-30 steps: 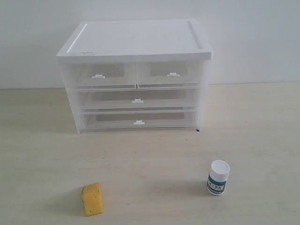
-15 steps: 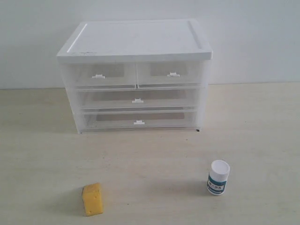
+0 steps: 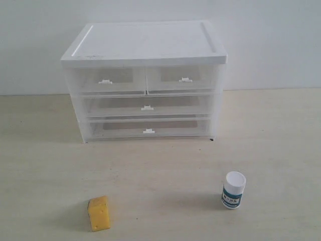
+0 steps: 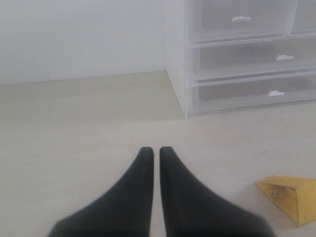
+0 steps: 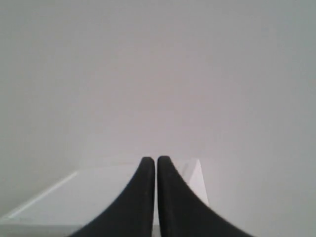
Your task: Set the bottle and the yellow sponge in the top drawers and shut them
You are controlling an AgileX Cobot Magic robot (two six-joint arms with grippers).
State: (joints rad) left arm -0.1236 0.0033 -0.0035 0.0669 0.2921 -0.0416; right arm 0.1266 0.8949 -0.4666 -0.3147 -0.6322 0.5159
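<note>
The white bottle (image 3: 233,190) with a teal label stands upright on the table at the front right. The yellow sponge (image 3: 99,213) stands at the front left and also shows in the left wrist view as the yellow sponge (image 4: 290,195). Both top drawers, left (image 3: 111,81) and right (image 3: 182,79), are pushed in under the cabinet's white top. The left drawer's handle tab (image 4: 241,19) is seen from the left wrist. My left gripper (image 4: 154,150) is shut and empty, low over the table, short of the sponge. My right gripper (image 5: 156,160) is shut and empty, facing the cabinet's top. Neither arm shows in the exterior view.
The cabinet (image 3: 144,45) stands at the back against a pale wall, with two full-width drawers (image 3: 146,107) below the top pair. The cabinet's white top (image 5: 89,197) lies ahead of my right gripper. Light wooden table (image 3: 165,165) stretches between cabinet and objects.
</note>
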